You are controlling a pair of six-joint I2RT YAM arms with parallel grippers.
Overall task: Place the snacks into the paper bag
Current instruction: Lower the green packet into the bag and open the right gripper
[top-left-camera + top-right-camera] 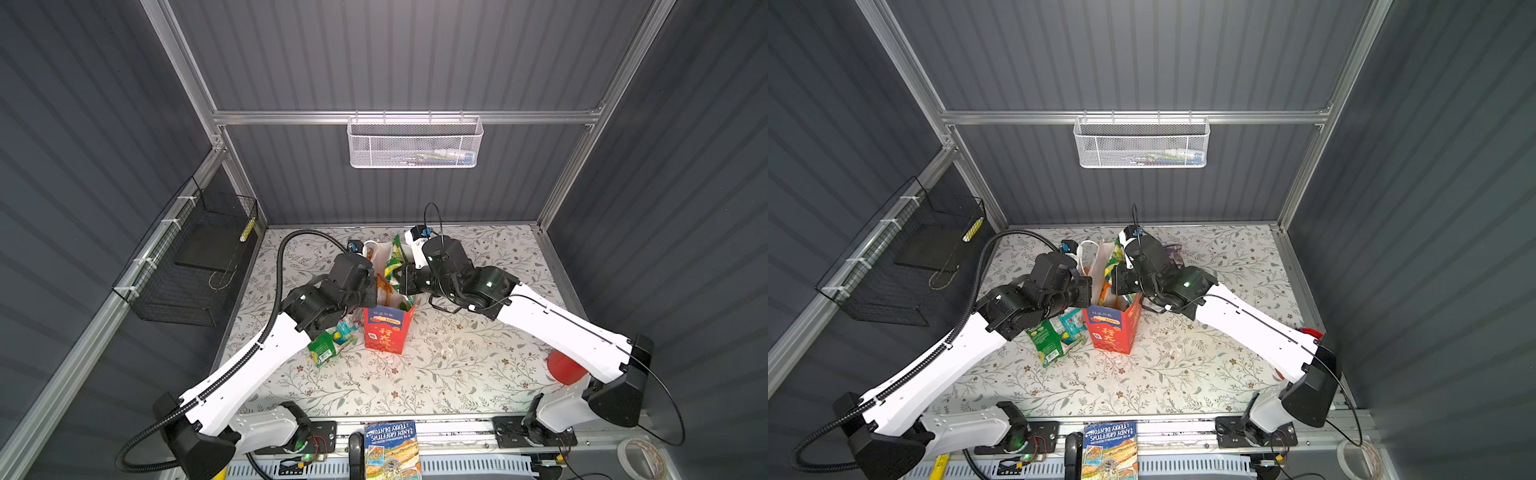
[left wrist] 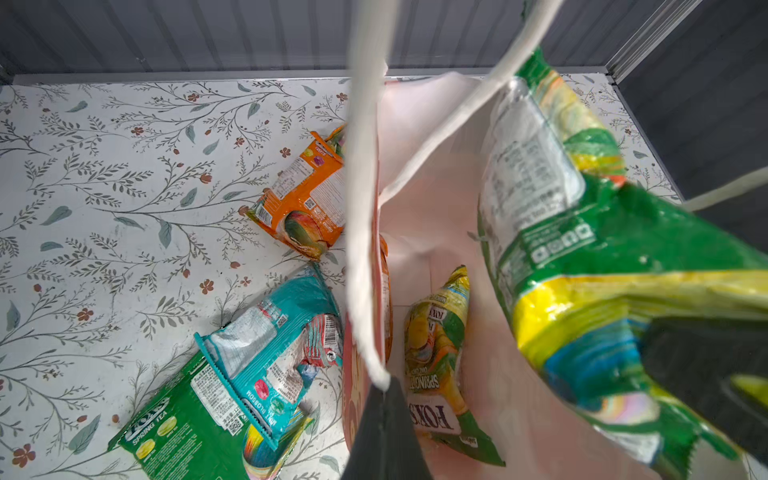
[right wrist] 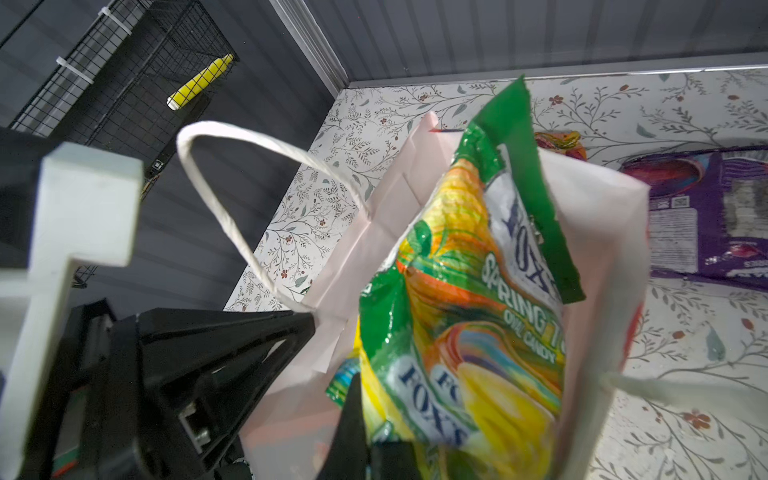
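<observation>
The paper bag (image 1: 388,332) is stood mid-counter (image 2: 104,166), its rim pinched by the closed left gripper (image 2: 384,399). A green-yellow packet (image 3: 478,311) is clamped in the closed right gripper (image 3: 370,444), partly lowered into the bag's mouth. An orange packet (image 2: 307,195) and a teal packet (image 2: 274,345) are seen just beside the bag.

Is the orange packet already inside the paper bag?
No, the orange packet lies on the table outside the paper bag, beside its wall.

Colours: paper bag (image 1: 384,334) red with gold characters, blue band, white inside; green-and-yellow packet (image 3: 457,291) with orange swirls; orange packet (image 2: 299,203); teal packet (image 2: 291,307); green packet (image 2: 174,436); purple packet (image 3: 715,187); cup (image 1: 563,368) red; table (image 1: 415,386) white, printed with grey-green leaf sprigs and small red-brown flowers
</observation>
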